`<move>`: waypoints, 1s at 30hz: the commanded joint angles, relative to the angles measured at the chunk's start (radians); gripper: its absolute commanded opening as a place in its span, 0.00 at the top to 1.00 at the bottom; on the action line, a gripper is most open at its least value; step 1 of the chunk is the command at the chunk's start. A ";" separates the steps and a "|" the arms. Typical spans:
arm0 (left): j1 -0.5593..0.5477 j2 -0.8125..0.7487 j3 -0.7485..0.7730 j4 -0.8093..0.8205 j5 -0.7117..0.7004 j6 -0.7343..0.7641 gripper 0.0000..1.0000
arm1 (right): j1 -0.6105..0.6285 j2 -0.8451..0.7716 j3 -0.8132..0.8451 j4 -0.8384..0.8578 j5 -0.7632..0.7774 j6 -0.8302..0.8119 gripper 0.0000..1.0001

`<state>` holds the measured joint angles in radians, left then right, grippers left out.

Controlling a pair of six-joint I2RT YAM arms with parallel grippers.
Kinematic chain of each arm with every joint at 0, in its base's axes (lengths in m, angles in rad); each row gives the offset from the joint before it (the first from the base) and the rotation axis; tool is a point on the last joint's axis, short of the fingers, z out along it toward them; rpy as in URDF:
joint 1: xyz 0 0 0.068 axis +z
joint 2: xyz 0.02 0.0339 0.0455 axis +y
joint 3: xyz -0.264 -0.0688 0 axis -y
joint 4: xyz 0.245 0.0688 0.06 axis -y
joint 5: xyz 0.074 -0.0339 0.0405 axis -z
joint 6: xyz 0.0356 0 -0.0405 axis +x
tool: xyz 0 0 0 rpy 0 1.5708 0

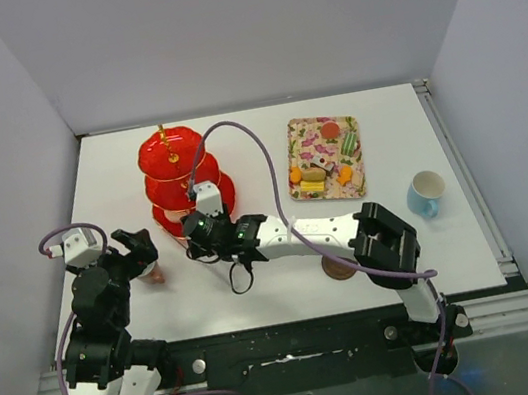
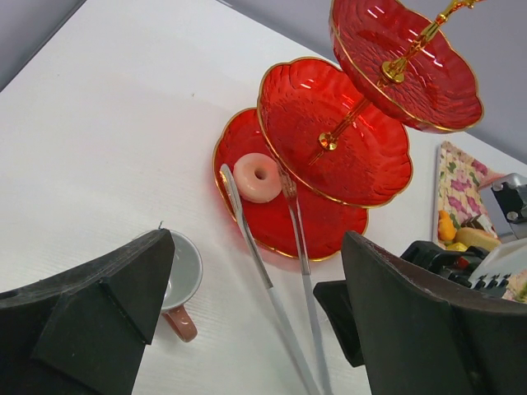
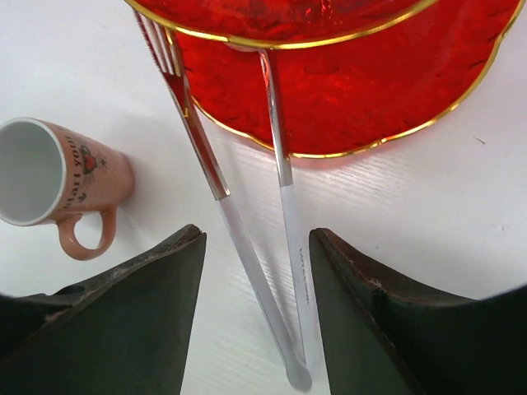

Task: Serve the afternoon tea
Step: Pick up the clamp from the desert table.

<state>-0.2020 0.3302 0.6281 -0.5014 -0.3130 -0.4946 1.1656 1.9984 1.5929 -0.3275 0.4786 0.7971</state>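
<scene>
The red three-tier stand point(image 1: 174, 157) with its gold handle stands at the back left. A pink ring-shaped sweet point(image 2: 257, 177) lies on its bottom tier point(image 2: 329, 222). Silver tongs point(image 3: 288, 239) reach from that tier back between the fingers of my right gripper point(image 3: 257, 234), which is open, its left finger clear of them. The pink cup point(image 3: 49, 177) sits on the table left of the tongs. My left gripper point(image 2: 257, 247) hangs open above the cup point(image 2: 185, 276) and holds nothing. More small sweets point(image 1: 316, 176) lie on a patterned tray point(image 1: 319, 127).
A light-blue cup point(image 1: 426, 193) stands at the right. One round brown saucer point(image 1: 335, 269) shows partly under my right arm near the front edge. Grey walls close in the table on three sides. A purple cable point(image 1: 256, 148) arcs over the stand's right side.
</scene>
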 commanded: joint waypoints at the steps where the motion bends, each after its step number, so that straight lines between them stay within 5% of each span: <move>1: -0.004 0.000 0.009 0.037 0.005 -0.002 0.18 | -0.001 -0.037 -0.009 -0.042 0.049 0.030 0.46; 12: -0.003 -0.003 0.009 0.035 0.002 -0.002 0.18 | 0.013 -0.057 -0.145 0.125 -0.101 -0.071 0.18; 18: -0.003 -0.008 0.009 0.034 -0.004 -0.004 0.19 | 0.047 -0.004 -0.100 0.164 -0.082 -0.098 0.15; 30: -0.001 -0.025 0.025 -0.014 -0.091 -0.031 0.18 | 0.075 0.163 0.113 -0.034 0.019 -0.079 0.12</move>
<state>-0.2020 0.3210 0.6281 -0.5190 -0.3511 -0.5030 1.2346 2.1605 1.6516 -0.3256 0.4335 0.7189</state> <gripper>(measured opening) 0.814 0.874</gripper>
